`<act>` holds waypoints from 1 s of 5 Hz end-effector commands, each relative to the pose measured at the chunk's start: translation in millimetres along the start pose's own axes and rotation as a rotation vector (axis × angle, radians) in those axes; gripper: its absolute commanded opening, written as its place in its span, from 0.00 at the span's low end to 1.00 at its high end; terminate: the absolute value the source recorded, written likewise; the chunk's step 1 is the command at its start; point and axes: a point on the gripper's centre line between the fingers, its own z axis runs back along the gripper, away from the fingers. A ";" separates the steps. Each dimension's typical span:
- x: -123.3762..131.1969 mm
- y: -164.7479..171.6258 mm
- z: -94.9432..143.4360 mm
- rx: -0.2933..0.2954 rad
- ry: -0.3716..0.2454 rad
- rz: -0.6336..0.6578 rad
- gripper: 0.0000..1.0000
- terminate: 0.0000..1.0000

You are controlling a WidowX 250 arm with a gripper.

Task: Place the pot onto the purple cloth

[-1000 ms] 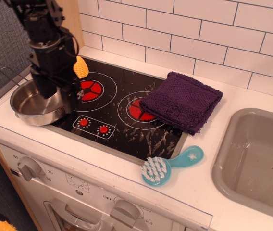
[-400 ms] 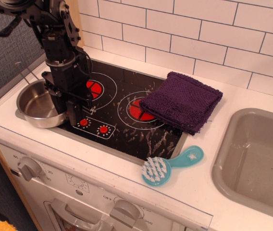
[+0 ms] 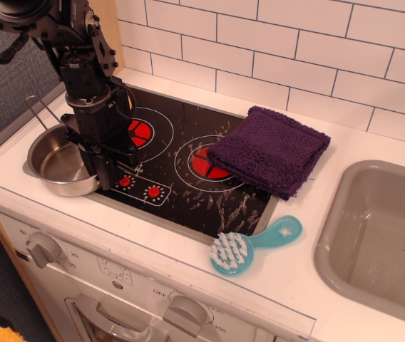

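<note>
1. My gripper (image 3: 106, 178) hangs low at the pot's (image 3: 58, 162) right rim, at the left edge of the stovetop (image 3: 181, 192).
2. Fingers appear clamped on that rim, though my own arm hides the contact; grip not confirmed.
3. Pot sits at the counter's (image 3: 295, 263) left end, its wire handle pointing back-left.
4. Purple cloth (image 3: 270, 149) lies over the right burner's far side, well apart from the pot.
5. Blue brush (image 3: 249, 248) lies on the counter in front.
</note>
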 end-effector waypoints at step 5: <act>132.8 -149.8 80.5 0.042 -0.341 0.020 0.00 0.00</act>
